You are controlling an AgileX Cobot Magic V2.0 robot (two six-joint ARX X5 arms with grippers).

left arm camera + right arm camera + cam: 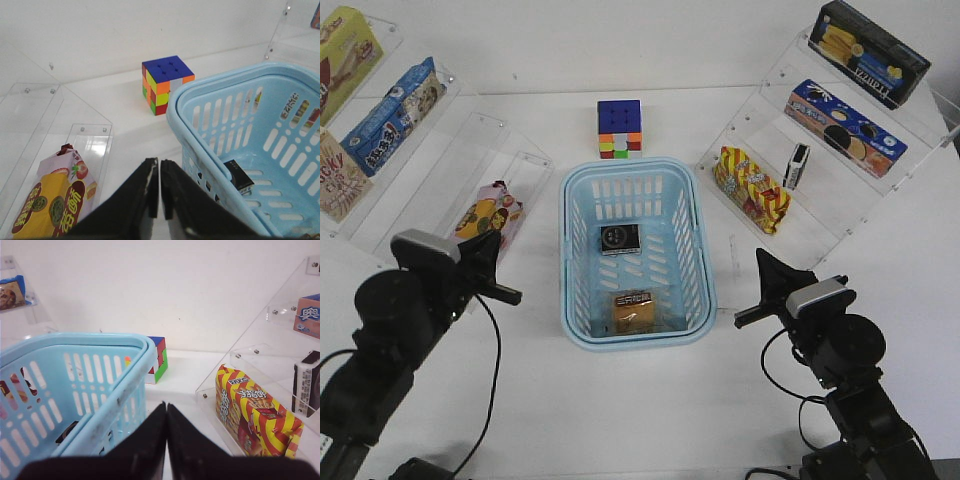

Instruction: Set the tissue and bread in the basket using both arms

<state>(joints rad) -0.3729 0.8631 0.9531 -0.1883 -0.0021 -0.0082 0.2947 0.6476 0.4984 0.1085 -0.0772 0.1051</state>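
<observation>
The light blue basket point(700, 262) stands at the table's middle. Inside it lie the black tissue pack point(620, 239) toward the back and the golden-brown bread point(634, 309) toward the front. The left wrist view shows the basket point(210, 90) and the tissue pack point(239, 174) on its floor. The right wrist view shows the basket point(120, 375) and a dark glimpse of the tissue pack point(66, 432) through the slots. My left gripper point(510, 294) is shut and empty, left of the basket; its fingers point(159, 185) touch. My right gripper point(745, 318) is shut and empty, right of the basket point(166, 432).
A colourful cube point(620, 128) sits behind the basket. Clear acrylic shelves flank both sides. The left ones hold a pink fruit-printed packet point(488, 216) and boxes; the right ones hold a red-yellow striped packet point(752, 188), a small black-white pack point(799, 165) and cookie boxes.
</observation>
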